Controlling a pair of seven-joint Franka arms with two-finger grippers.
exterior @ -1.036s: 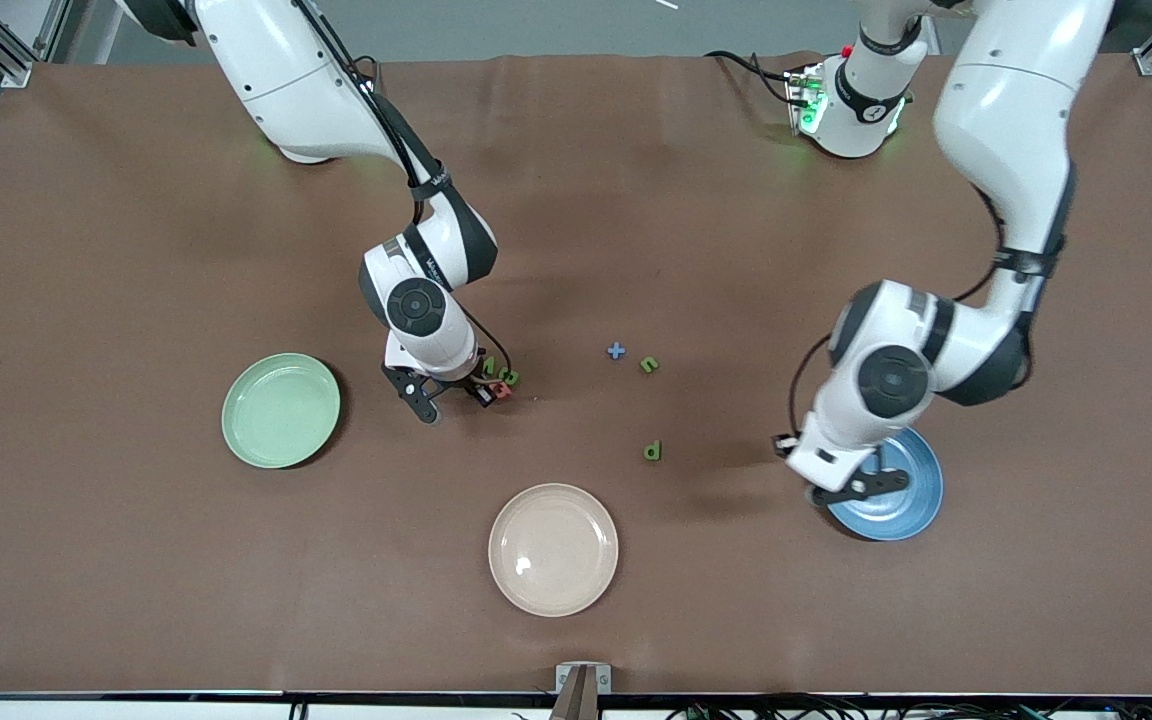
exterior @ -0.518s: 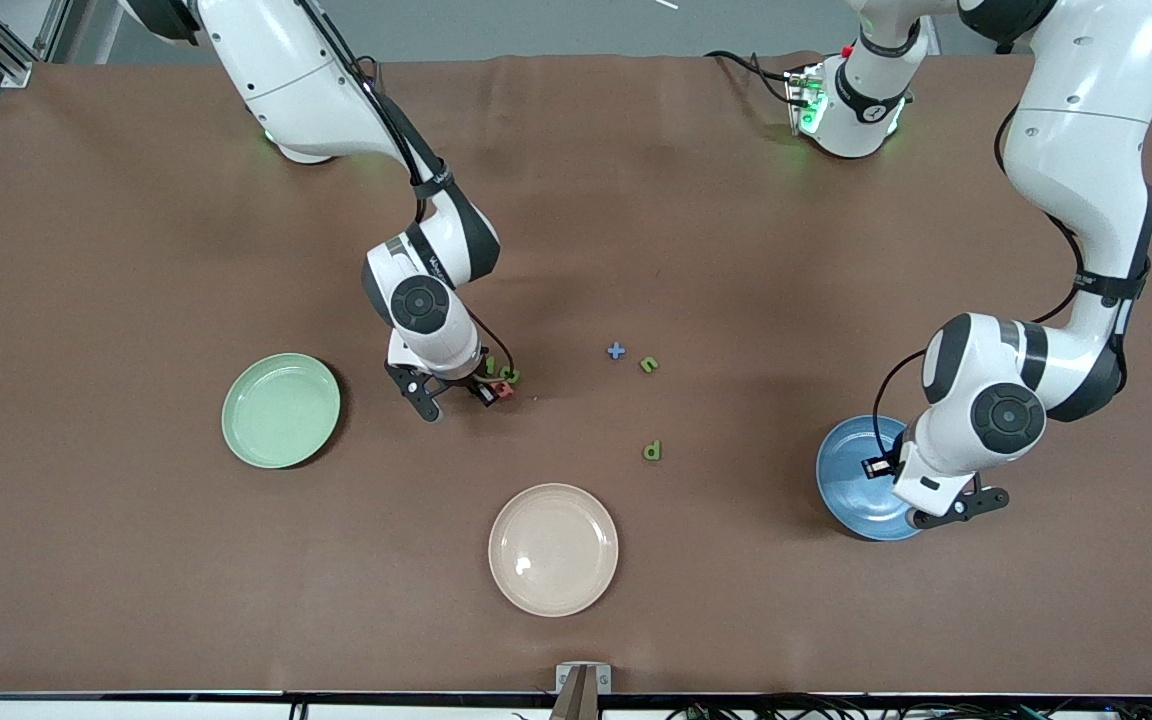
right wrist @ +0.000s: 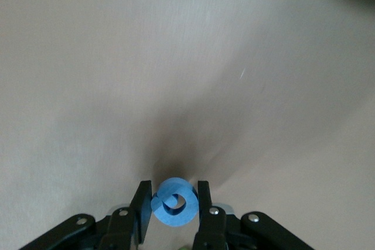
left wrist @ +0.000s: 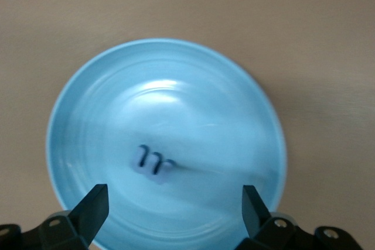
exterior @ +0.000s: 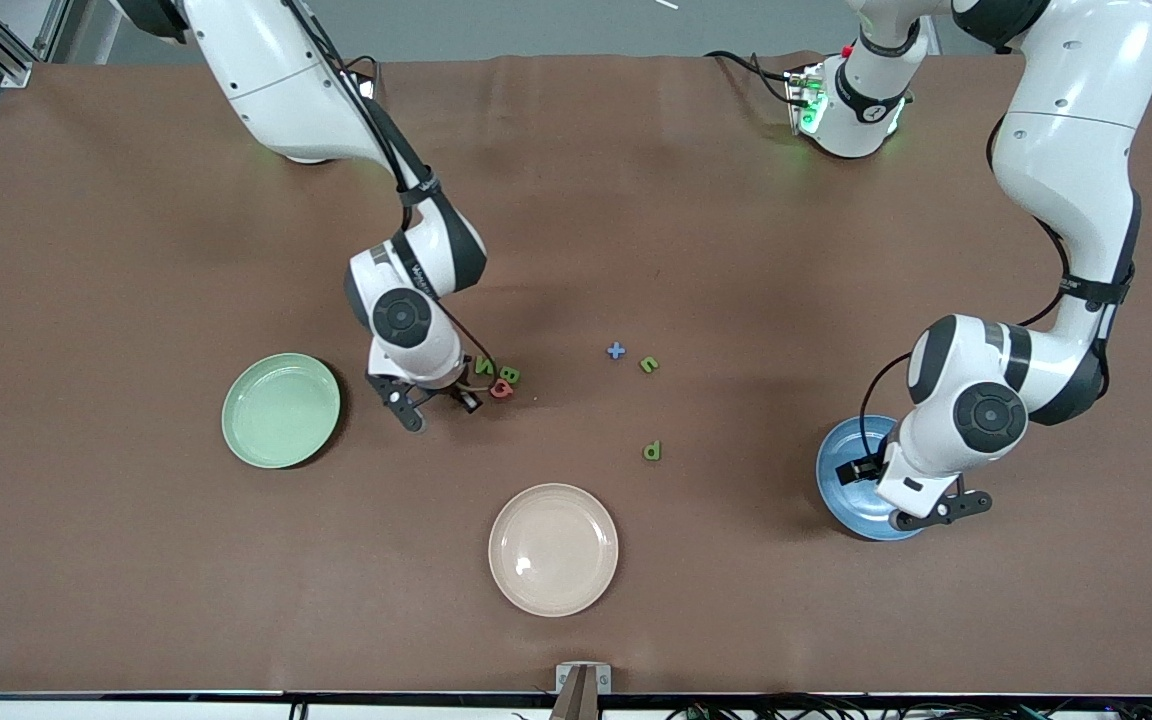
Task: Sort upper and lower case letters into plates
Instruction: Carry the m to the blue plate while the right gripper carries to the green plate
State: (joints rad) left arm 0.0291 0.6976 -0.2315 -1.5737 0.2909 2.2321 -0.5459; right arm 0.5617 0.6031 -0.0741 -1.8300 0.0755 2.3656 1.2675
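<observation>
— Brown tabletop; where are your tools?

— My left tool hangs spread over the blue plate, a small letter lying in it.

— And the right?

— My right tool pinches a blue letter, the mint green plate at nine o'clock.

Even overhead light reaches my front view; soft shadows pool under both arms. A glare spot sits on the beige plate. My left wrist view shows motion blur.
</observation>
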